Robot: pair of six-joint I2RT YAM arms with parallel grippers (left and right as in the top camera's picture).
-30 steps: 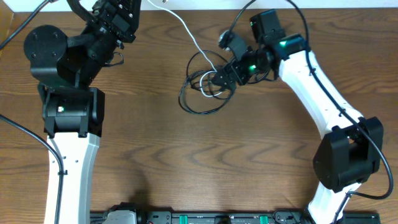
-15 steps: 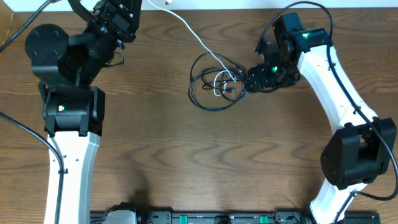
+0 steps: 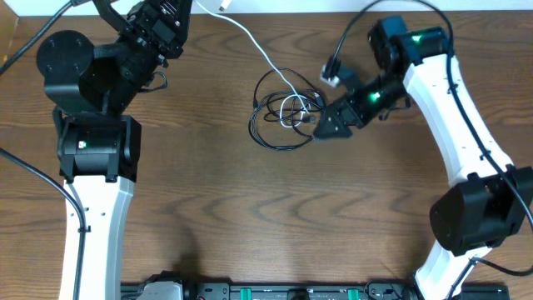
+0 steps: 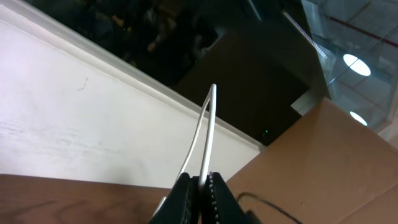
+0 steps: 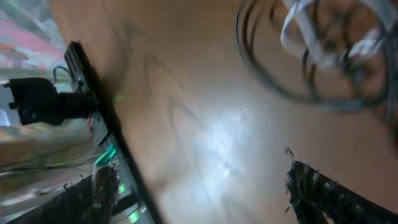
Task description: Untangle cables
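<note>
The right arm (image 3: 454, 117) reaches across the table (image 3: 250, 217) from 3 o'clock. Its gripper (image 3: 323, 129) is spread wide and empty, just at 4 o'clock of the tangle of cables (image 3: 287, 108); a second ago it hung over them. At 11 o'clock, the left gripper (image 4: 200, 194) is clenched on the white cable (image 4: 208, 134).

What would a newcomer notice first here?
A knot of cables, mostly black, lies in the middle of the table. A white cable runs from it up-left to the far edge, and the left hand is shut on it. The open right hand sits just right of the knot.
</note>
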